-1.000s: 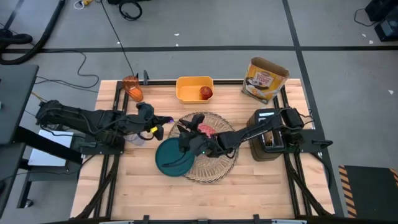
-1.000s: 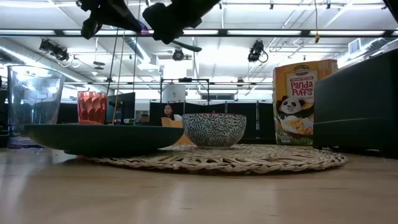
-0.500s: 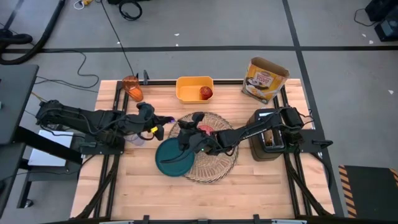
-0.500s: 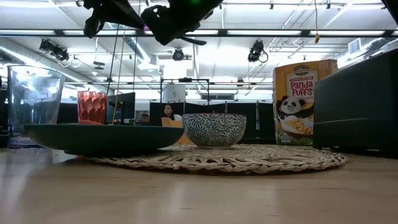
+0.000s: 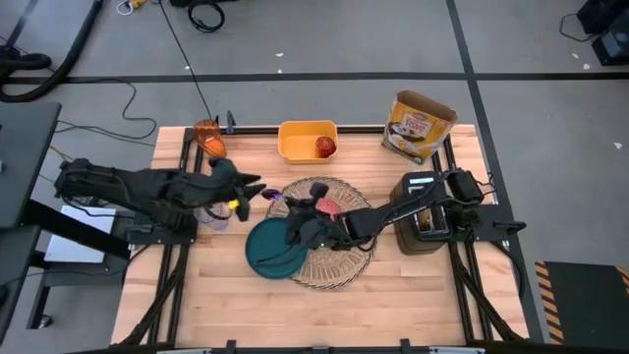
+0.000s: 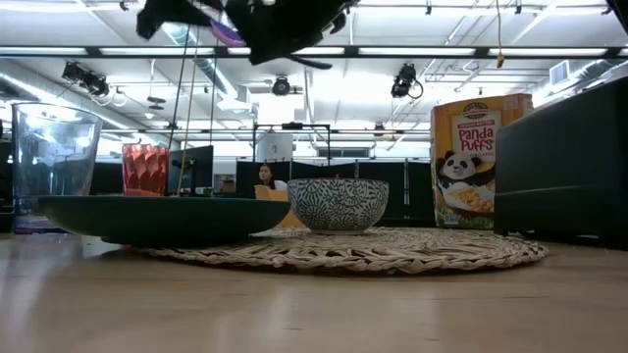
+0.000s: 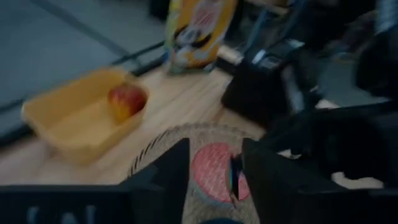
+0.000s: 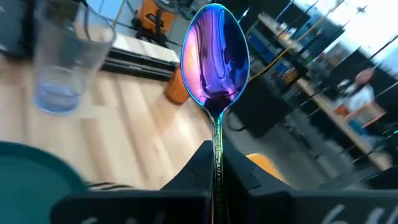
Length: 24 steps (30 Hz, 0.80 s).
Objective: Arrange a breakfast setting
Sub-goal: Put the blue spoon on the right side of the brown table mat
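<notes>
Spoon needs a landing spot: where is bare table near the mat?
Bare wood lies in front of the placemat and teal plate, toward the near table edge. Crowded: the left side by the clear glass, and the right by the toaster.

The spoon [image 8: 216, 62] shimmers iridescent blue and purple. The plate [image 5: 270, 251] is teal, the mat [image 5: 339, 264] pale woven straw. A red apple [image 5: 324, 147] sits in a yellow tub [image 5: 300, 137].
</notes>
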Motion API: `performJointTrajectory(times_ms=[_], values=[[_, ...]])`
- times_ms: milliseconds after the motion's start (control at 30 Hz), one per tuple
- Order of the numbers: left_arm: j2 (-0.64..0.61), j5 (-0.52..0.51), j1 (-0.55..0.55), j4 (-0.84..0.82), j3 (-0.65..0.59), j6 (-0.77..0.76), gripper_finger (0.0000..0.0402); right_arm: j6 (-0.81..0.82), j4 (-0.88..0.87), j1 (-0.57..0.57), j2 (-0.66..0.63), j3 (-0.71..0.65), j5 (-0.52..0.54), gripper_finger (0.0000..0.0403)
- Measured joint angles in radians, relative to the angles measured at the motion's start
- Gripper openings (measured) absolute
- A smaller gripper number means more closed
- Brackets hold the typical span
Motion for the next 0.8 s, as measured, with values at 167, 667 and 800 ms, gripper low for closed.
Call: performJointTrajectory(times_ms=[167, 667, 800], values=[[-0.104, 0.069, -0.019, 0.004, 0.045, 0.150, 0.0198, 0.496, -0.424, 0.047, -0.075, 0.000, -0.077, 0.0015], [-0.181, 0.014, -0.099, -0.012, 0.045, 0.360, 0.0192, 1.606, -1.315, 0.133, -0.133, -0.073, -0.644, 0.0015], [-0.164, 0.015, -0.127, -0.014, 0.043, 0.366, 0.0192, 1.740, -1.185, 0.135, -0.132, -0.186, -0.654, 0.0015]])
